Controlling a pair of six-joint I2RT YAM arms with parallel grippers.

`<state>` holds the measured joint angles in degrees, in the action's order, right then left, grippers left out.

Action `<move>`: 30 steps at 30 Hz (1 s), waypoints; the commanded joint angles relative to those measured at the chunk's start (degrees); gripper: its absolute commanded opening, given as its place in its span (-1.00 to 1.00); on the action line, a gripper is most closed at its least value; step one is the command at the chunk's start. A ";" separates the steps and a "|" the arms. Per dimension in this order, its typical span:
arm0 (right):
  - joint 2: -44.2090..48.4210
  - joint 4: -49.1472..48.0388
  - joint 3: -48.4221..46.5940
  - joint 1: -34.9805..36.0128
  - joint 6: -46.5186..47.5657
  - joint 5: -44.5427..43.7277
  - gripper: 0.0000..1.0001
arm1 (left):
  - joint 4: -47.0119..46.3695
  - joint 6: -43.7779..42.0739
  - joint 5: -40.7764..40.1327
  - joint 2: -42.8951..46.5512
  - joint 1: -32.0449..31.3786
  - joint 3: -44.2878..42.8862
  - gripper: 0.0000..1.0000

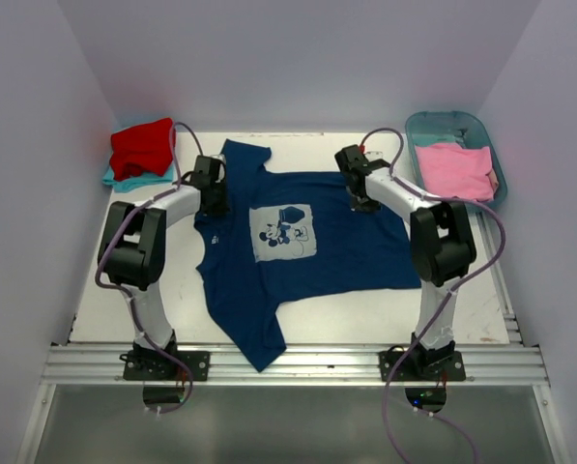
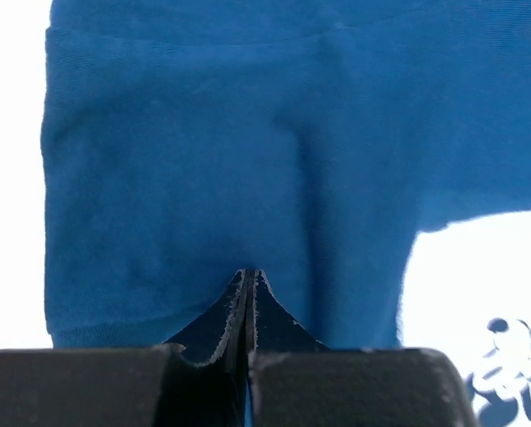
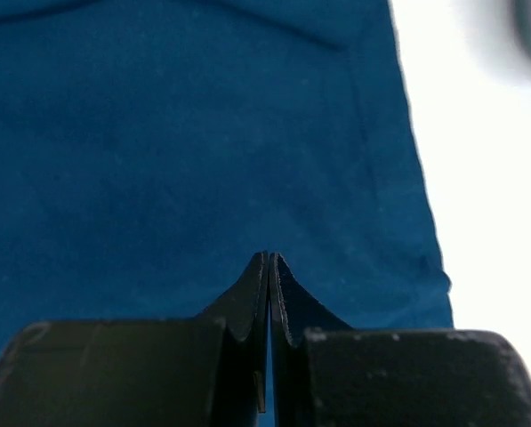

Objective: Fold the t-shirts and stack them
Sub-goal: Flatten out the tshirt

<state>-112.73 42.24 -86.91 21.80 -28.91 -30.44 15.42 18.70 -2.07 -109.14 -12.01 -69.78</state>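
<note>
The navy blue t-shirt [image 1: 351, 242] lies spread flat on the white table, print [image 1: 282, 233] up, one sleeve at the far left, the other at the near edge. My left gripper [image 1: 211, 193] sits at the shirt's left shoulder; its jaws [image 2: 249, 272] are shut with a sliver of blue cloth [image 2: 203, 133] between them. My right gripper [image 1: 363, 198] sits on the shirt's far edge, jaws [image 3: 269, 256] shut on the cloth [image 3: 158, 133] near its side hem. A red shirt [image 1: 143, 147] lies folded on a teal one [image 1: 124, 180] at the far left.
A teal plastic tub [image 1: 443, 118] at the far right holds a pink shirt [image 1: 454, 170]. White walls close in the table on three sides. A metal rail [image 1: 298, 365] runs along the near edge by the arm bases.
</note>
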 commanded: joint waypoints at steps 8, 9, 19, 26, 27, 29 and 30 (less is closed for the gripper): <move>-6.36 3.20 -9.85 -2.73 -1.15 1.43 -1.00 | 4.62 1.43 -8.22 -10.19 1.37 -9.13 -1.00; -6.45 3.37 -10.55 -2.99 -0.89 1.43 -1.00 | 6.01 1.34 -8.22 -11.34 1.64 -10.37 -1.00; -12.42 6.45 -18.64 -6.07 0.43 0.99 -1.00 | 12.35 -2.09 -11.55 -19.88 5.94 -25.31 -1.00; -19.10 8.03 -26.63 -7.21 1.13 2.92 -1.00 | 11.39 -2.97 -13.22 -17.16 7.26 -21.72 -1.00; -20.07 8.30 -28.73 -7.39 1.22 3.10 -1.00 | 12.00 -2.97 -13.75 -17.24 7.35 -21.80 -1.00; -22.62 9.17 -30.76 -7.56 1.22 3.19 -1.00 | 12.62 -3.05 -13.67 -17.16 7.44 -22.51 -1.00; -23.41 9.35 -32.51 -7.56 1.22 3.10 -1.00 | 12.44 -3.23 -13.41 -16.90 7.44 -22.42 -1.00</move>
<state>-134.61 49.43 -114.52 14.44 -28.29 -27.81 23.40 17.37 -12.60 -126.17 -6.11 -93.84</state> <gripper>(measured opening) 0.008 0.003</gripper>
